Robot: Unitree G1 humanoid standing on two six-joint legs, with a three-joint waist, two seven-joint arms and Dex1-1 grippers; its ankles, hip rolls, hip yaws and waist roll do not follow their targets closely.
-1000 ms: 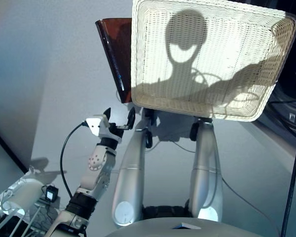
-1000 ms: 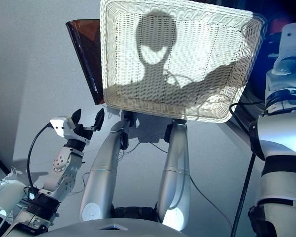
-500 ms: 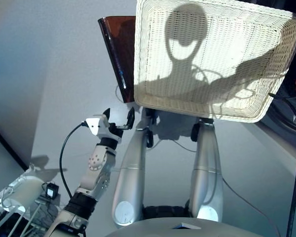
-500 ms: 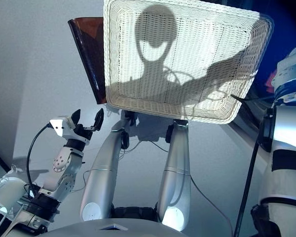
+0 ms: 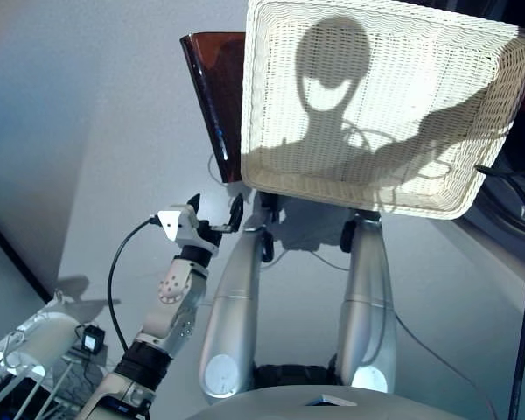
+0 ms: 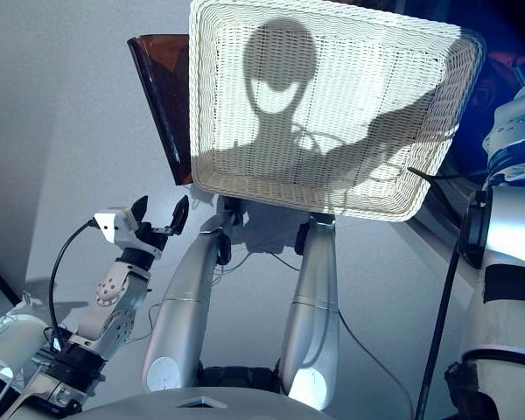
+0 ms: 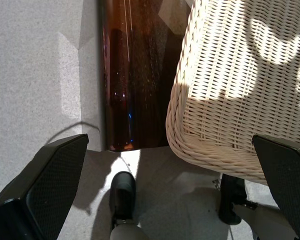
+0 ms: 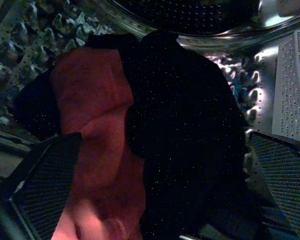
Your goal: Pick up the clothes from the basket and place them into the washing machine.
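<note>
Steel drum holding two garments, red, black; one basket; both grippers wide

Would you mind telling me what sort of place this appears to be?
Probably a laundry test area: a wicker basket stands empty, and a coral garment and dark clothes lie in a perforated metal drum.

basket: cream-white weave
panel: dark red-brown, glossy
garments: coral red; black
drum: silver, dimpled
floor: pale grey
</note>
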